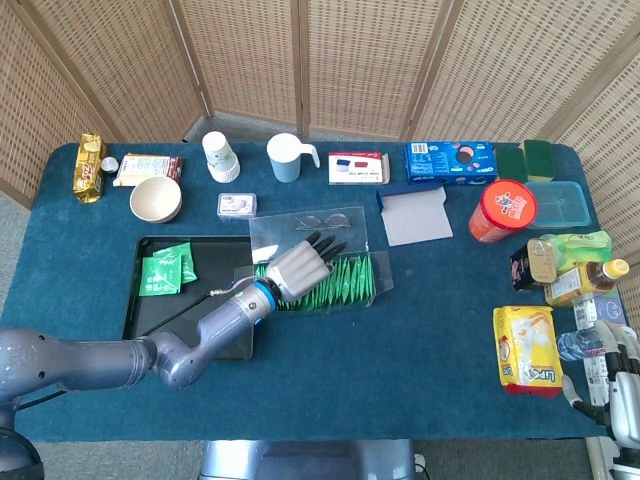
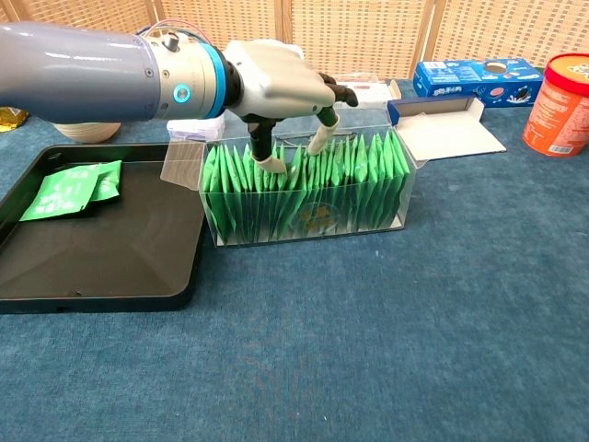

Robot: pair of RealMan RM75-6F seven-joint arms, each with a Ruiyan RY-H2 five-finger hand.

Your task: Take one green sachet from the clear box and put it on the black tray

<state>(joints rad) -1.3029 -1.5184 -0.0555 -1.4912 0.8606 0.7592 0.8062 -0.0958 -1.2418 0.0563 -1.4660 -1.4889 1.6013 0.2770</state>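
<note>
The black tray (image 2: 110,249) lies nearest, already holding green sachets. Beyond it, the left hand (image 2: 276,87) hovers over the clear box (image 2: 308,189), fingers apart, tips among the packed sachets (image 2: 304,184); it risks pinching several together.

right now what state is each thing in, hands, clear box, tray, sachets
left hand: over the clear box, fingertips down among the sachet tops, none plainly gripped
right hand: low at the table's right edge, holding nothing seen
clear plastic box: lid open, packed with upright green sachets
black tray: flat on the table, green sachets lying on it
</note>
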